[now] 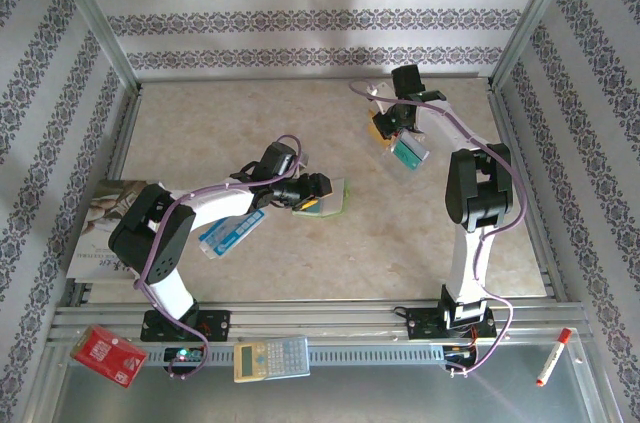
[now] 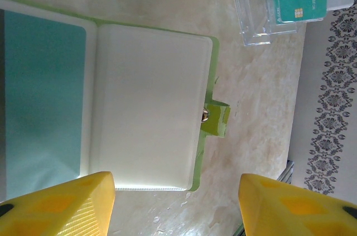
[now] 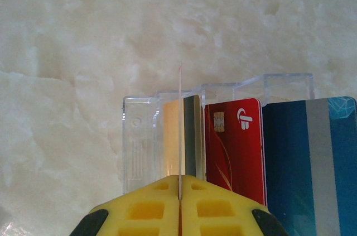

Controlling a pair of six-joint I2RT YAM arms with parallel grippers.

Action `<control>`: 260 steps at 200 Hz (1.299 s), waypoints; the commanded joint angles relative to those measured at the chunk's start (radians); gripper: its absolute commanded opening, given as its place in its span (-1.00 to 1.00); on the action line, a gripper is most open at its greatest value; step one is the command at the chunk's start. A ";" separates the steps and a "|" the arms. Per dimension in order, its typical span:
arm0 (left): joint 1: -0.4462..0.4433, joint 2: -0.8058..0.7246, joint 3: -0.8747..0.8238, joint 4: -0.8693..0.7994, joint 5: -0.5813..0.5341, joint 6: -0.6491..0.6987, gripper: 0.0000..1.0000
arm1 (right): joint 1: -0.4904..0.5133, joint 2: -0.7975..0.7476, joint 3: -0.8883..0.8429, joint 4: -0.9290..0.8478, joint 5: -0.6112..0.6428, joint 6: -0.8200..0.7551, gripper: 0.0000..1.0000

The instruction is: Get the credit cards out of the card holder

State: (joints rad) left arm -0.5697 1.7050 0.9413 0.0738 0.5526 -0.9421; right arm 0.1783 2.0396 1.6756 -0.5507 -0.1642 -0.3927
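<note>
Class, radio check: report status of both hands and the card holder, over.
Left hand open over open card holder. Right hand shut on edge-on card above clear rack of cards. Nothing in the way.

- Left arm (image 1: 150, 228), base at 7 o'clock in the top view: white links, black joint housings.
- Right arm (image 1: 470, 193), base at 5 o'clock: identical white-and-black build.
- Lilac cables (image 1: 283, 140) loop along both arms.
- Left gripper (image 2: 175, 188): yellow fingers (image 2: 61, 208), finely ribbed faces.
- Right gripper (image 3: 179, 180): yellow fingers (image 3: 145, 208), square recesses, black patches at 7 and 5 o'clock.
</note>
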 commanded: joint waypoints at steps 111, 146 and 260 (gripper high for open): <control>-0.016 0.018 0.019 -0.018 0.014 0.009 0.22 | -0.013 0.028 0.024 -0.034 0.020 -0.013 -0.70; -0.017 0.019 0.021 -0.017 0.017 0.010 0.22 | -0.011 -0.005 0.023 -0.040 0.003 0.013 -0.69; -0.048 0.104 0.108 -0.030 0.030 0.037 -0.12 | 0.011 -0.494 -0.341 0.095 -0.136 0.608 -0.33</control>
State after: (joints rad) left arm -0.6006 1.7748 1.0050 0.0658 0.5682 -0.9314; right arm 0.1730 1.6310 1.4284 -0.4881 -0.2436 -0.0048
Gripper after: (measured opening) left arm 0.492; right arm 0.328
